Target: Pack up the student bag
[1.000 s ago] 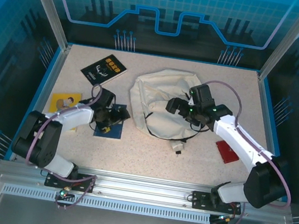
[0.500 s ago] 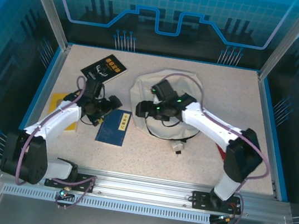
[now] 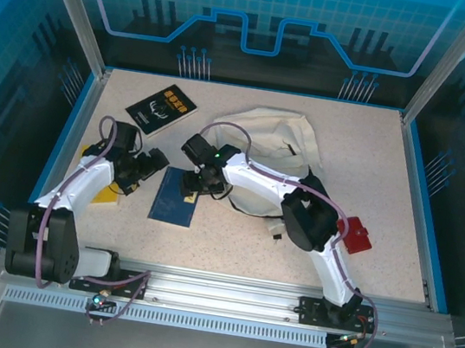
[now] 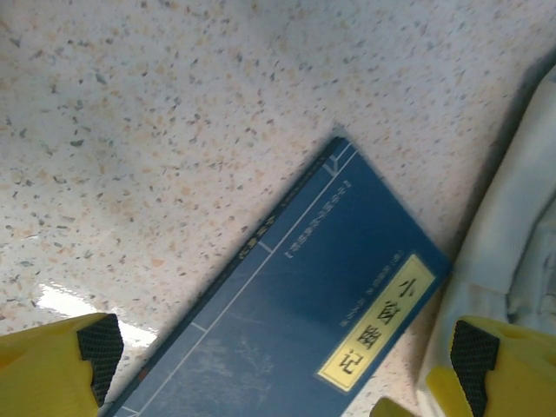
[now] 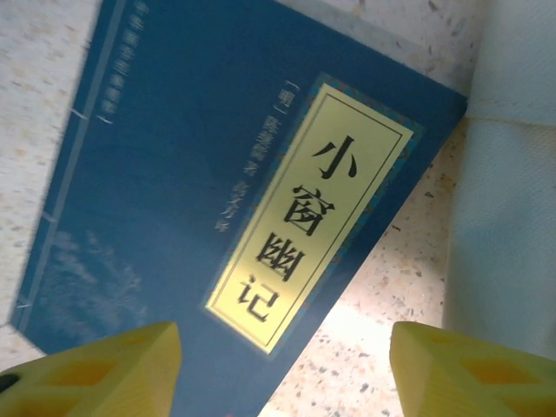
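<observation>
Back-centre on the surface (image 3: 230,248), student bag (image 3: 283,142) lies seemingly unpacked: blue book (image 3: 173,202), black book (image 3: 162,109), yellow book (image 3: 107,195), red item (image 3: 354,236) all outside it; right claw (image 5: 287,369) hovers open above blue book, left claw (image 4: 287,352) open beside it.

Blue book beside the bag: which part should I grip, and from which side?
Likely the long stitched-spine edge, approached from the left over the table. The blue book lies flat, cover up, and its far right corner sits close to the student bag, leaving little finger room there; the spine side is free.
</observation>
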